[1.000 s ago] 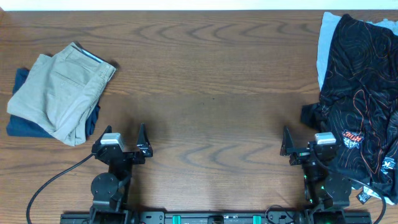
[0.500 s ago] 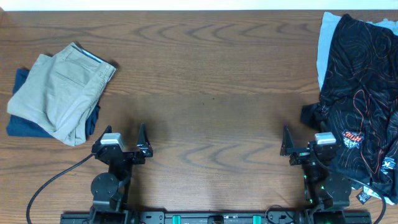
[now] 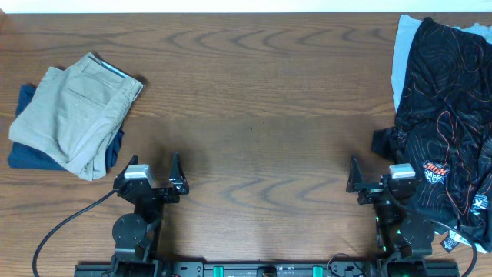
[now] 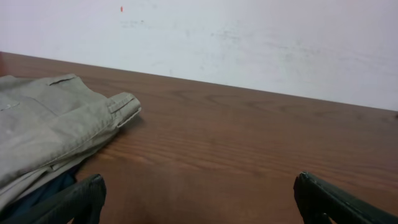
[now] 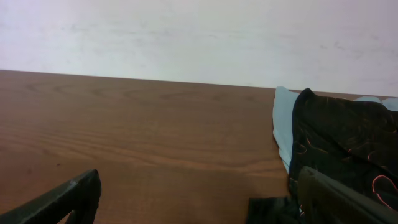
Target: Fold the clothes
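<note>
Khaki shorts (image 3: pixel 73 115): folded at the table's (image 3: pixel 261 92) left side, stacked on a navy garment (image 3: pixel 23 150); apparently the finished pile.
Black patterned garment (image 3: pixel 450 115): crumpled at the table's right edge over a pale blue piece (image 3: pixel 403 54), probably next for folding.
Left gripper (image 3: pixel 148 173): jaws spread, holding nothing, at the table's near edge.
Right gripper (image 3: pixel 382 175): likewise parted and empty, at the near edge, just beside the black heap.
Table middle: probably the folding space, hence the piles at the sides.
</note>
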Controlling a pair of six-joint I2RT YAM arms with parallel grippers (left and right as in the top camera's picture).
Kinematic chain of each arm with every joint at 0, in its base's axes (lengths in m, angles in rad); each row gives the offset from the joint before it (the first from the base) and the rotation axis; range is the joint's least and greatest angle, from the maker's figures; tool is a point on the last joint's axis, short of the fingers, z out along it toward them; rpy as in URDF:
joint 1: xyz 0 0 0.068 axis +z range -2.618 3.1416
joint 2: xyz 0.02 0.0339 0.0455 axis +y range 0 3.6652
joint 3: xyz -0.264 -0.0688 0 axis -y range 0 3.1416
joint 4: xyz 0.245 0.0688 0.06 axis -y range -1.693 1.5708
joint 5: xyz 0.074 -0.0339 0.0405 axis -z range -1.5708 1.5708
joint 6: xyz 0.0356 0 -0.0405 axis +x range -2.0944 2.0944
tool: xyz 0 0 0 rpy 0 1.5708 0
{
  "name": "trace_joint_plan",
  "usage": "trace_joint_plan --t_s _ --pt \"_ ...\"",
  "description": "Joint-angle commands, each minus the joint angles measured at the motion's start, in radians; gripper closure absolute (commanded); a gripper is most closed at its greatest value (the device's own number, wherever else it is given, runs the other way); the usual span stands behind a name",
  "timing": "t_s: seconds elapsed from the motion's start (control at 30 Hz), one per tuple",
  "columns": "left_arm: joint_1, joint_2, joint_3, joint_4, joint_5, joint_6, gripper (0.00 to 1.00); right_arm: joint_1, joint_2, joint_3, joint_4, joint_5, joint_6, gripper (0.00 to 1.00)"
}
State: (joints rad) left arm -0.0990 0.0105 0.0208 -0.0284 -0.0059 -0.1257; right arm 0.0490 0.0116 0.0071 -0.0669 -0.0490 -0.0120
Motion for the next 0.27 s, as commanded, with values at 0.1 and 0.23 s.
trace_joint_plan --t_s 0.1,0.23 --pt "0.005 -0.006 -0.017 -0.043 -0.005 0.019 0.02 -0.018 -0.006 -0.002 -0.003 -0.004 -0.011 0.01" --pt "0.005 -0.006 -0.017 -0.043 -0.005 0.019 0.02 -0.018 -0.006 -0.002 -0.003 -0.004 -0.011 0.01"
